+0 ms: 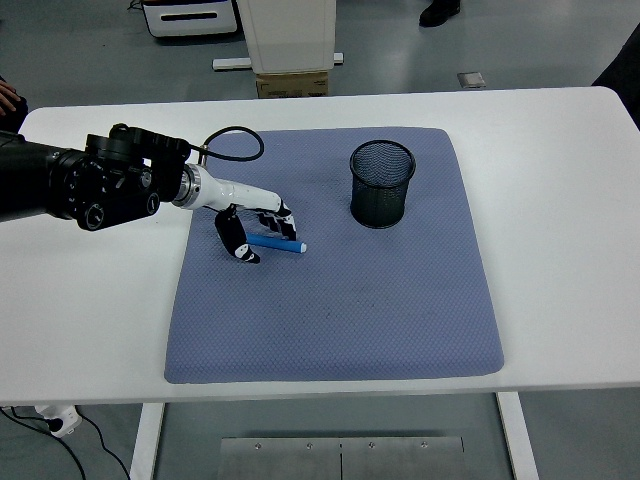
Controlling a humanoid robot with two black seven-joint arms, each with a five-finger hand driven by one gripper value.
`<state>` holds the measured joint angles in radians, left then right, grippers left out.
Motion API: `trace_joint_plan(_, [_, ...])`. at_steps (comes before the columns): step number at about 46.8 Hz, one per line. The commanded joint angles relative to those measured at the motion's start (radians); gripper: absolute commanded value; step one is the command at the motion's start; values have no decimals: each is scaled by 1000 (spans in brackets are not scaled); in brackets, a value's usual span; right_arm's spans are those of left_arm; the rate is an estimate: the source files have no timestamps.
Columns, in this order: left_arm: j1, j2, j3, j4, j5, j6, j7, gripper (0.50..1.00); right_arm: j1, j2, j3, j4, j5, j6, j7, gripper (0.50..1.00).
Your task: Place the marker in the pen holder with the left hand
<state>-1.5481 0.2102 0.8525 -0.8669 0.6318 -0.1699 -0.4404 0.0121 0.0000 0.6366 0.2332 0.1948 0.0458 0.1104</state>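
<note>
left hand (250, 222) curled over blue marker (277, 243) | pen holder (381, 184) apart

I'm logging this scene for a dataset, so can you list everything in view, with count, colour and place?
Marker: one, blue, lying on the mat's left part, under the left hand's fingers.
Pen holder: one, black mesh, upright on the mat's far right part, nothing showing inside.
Mat: one, grey-blue, centred on the table.
Table: one, white, filling most of the view.
Box: one, brown, on the floor beyond the table's far edge.
Left hand: one, white and black, on a black arm from the left edge, fingers curling around the marker, which lies on the mat.
Right hand: not in view.
</note>
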Motion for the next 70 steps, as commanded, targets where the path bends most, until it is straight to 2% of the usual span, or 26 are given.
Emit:
trace_joint_plan(1, [0,0,0,0,0,1,0,725,-1,0,0,0,0,0,0,1000])
trace_joint_plan(3, [0,0,0,0,0,1,0,725,-1,0,0,0,0,0,0,1000])
trace_joint_plan(11, [2,0,0,0,2,1,0,657,0,0,0,0,0,0,0,1000])
trace_joint_plan(20, [13,0,0,2,2,4,0,643,-1,0,0,0,0,0,0,1000])
trace_joint_plan(34, [16,0,0,0,34,78,0,645,0,0,0,0,0,0,0,1000])
trace_joint_plan(62, [33,0,-1,-3,55,142,-1,643,0,0,0,0,0,0,0,1000])
trace_joint_plan(70, [33,0,-1,-4,55,147,-1,607,0,0,0,0,0,0,0,1000])
